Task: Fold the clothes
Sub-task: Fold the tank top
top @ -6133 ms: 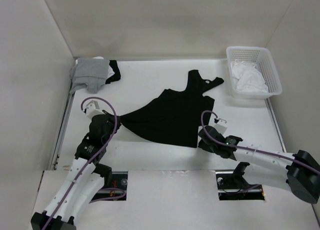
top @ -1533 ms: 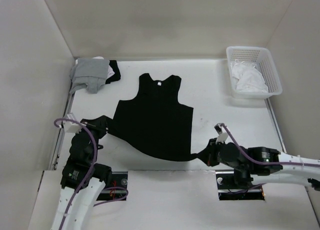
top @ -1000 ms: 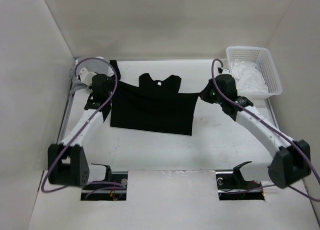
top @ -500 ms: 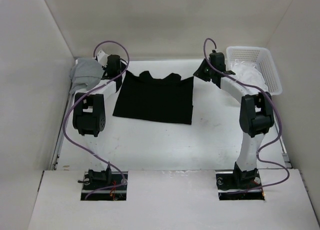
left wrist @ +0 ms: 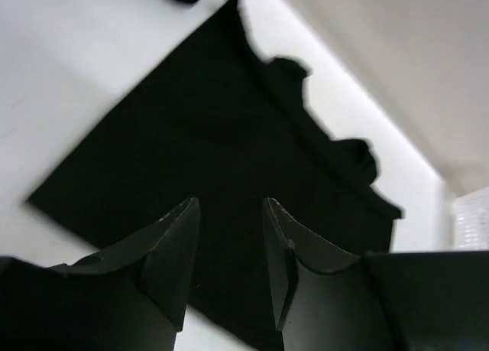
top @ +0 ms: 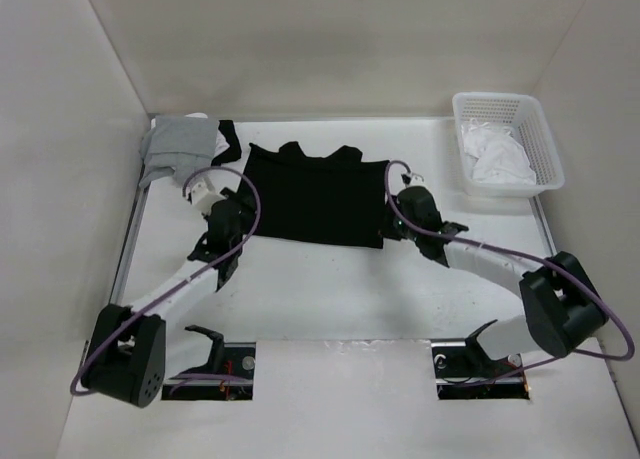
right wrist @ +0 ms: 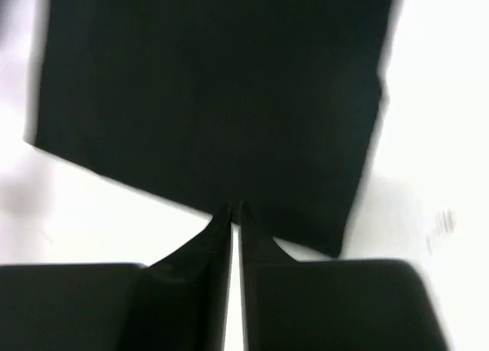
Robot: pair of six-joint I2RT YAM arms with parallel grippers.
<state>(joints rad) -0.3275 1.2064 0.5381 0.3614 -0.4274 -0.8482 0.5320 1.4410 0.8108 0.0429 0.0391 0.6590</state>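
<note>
The clothes, a black sleeveless garment (top: 315,194), lie flat at the back middle of the table, folded in half, with the straps poking out along the far edge. My left gripper (top: 238,211) hovers beside its left edge, open and holding nothing. In the left wrist view the garment (left wrist: 229,144) spreads out beyond the left gripper (left wrist: 229,213). My right gripper (top: 393,222) is at the garment's right edge. In the right wrist view the right gripper (right wrist: 231,207) shows only a thin slit between its fingers, with its tips over the near edge of the garment (right wrist: 214,83); no cloth is seen between them.
A light grey garment (top: 180,149) lies bunched in the back left corner, with a dark piece (top: 230,139) beside it. A white basket (top: 540,149) holding white cloth (top: 497,161) stands at the back right. Walls close in the left, back and right sides.
Both arms have drawn back from the far edge towards the garment's sides. The garment stays folded in half on the table. The left jaws have opened wider and the right jaws have narrowed.
</note>
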